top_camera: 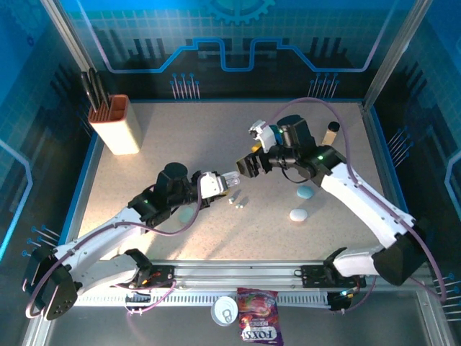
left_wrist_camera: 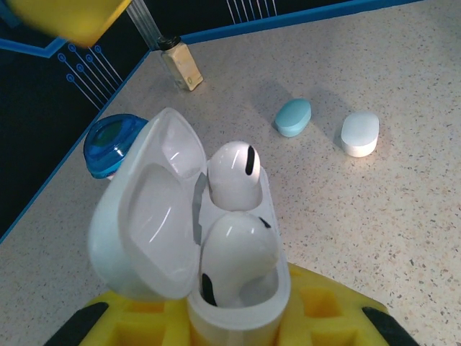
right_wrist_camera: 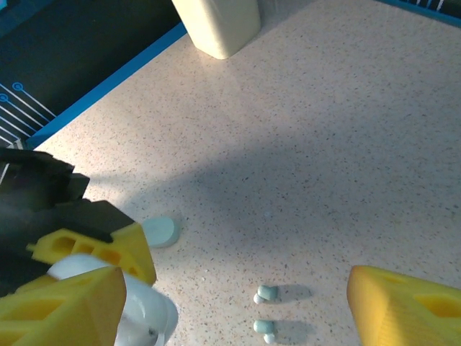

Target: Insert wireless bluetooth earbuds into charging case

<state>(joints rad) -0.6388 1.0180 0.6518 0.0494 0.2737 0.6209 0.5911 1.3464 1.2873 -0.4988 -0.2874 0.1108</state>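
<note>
- Left gripper is clamped tight. Its yellow padded fingers pinch the base of an open white glossy plastic charging case, whose lid is swung back to one side.
- Two white stemmed earbuds sit in the case's wells, one behind the other. The nearer one looks tilted and a little high, so it cannot be told whether it is fully seated.
- Two pale teal stemmed earbuds lie loose on the speckled beige table, just beside each other and near the held case.
- Right gripper hovers close to the case, jaws spread wide with nothing between them.
- Further out, a teal pebble-shaped case and a white pebble-shaped case rest closed, near each other. A cream knife block stands well apart at the far left.
- Risk: an off-centre push on the tilted bud could pop it out, or lever the case in the pinch, since only its base is gripped.
- Risk: shutting the lid on a bud that sits proud could jam the lid or flick the bud onto the table.
- Risk: the wide right fingers, passing low, could sweep the loose teal pair away or knock the open lid.
</note>
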